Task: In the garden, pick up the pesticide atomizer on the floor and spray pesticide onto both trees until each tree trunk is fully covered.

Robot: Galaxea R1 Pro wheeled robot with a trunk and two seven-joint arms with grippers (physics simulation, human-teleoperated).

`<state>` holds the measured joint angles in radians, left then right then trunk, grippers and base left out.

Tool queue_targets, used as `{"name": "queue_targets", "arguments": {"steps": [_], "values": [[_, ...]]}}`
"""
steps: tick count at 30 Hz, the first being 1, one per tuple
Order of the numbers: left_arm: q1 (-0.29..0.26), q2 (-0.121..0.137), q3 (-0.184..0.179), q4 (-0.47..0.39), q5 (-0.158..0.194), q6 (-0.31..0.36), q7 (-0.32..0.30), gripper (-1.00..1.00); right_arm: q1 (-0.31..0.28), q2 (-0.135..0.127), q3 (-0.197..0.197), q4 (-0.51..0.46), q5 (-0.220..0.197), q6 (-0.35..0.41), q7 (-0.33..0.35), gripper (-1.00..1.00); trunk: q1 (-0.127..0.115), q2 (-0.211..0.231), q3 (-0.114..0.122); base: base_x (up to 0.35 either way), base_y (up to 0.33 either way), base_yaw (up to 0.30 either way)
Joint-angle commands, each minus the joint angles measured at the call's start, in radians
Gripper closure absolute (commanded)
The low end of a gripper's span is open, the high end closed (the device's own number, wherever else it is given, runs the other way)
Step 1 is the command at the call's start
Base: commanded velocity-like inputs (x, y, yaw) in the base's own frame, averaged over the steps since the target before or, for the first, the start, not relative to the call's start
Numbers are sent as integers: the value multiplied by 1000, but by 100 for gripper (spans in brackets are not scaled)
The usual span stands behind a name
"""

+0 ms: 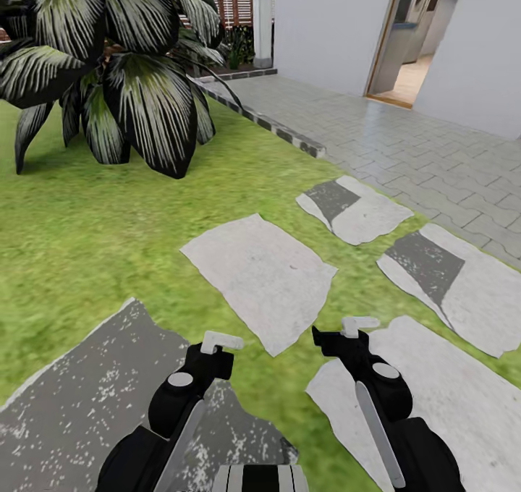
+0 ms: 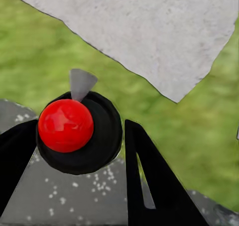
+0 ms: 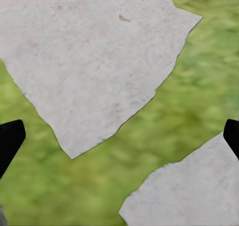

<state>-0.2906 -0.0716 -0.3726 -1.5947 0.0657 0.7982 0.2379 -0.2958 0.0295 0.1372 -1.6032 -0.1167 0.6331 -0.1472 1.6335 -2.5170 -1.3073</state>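
The lawn (image 1: 94, 239) with pale stepping slabs (image 1: 260, 275) spreads ahead. The right end effector (image 1: 347, 331) hangs released. The left end effector (image 1: 217, 347) appears clenched around the pesticide atomizer (image 2: 102, 151). It is probably light, rigid and roundly slippery, so best squeezed across its black body, with the nozzle clear.

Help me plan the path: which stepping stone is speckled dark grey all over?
The large stepping stone under the left arm, nearest the camera; the others are pale, two with only a dark patch.
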Motion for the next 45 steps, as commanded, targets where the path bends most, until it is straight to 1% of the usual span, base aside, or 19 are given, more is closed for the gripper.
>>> {"name": "queue_targets", "arguments": {"steps": [1, 45], "values": [[-1, 0, -1, -1, 6, 4, 8, 100, 0, 0, 1, -1, -11, 4, -9, -100, 0, 0, 0, 0, 0, 288], [-1, -1, -3, -1, 6, 2, 8, 100, 0, 1, 5, -1, -11, 5, -9, -100, 0, 0, 16, 0, 0, 288]]}}
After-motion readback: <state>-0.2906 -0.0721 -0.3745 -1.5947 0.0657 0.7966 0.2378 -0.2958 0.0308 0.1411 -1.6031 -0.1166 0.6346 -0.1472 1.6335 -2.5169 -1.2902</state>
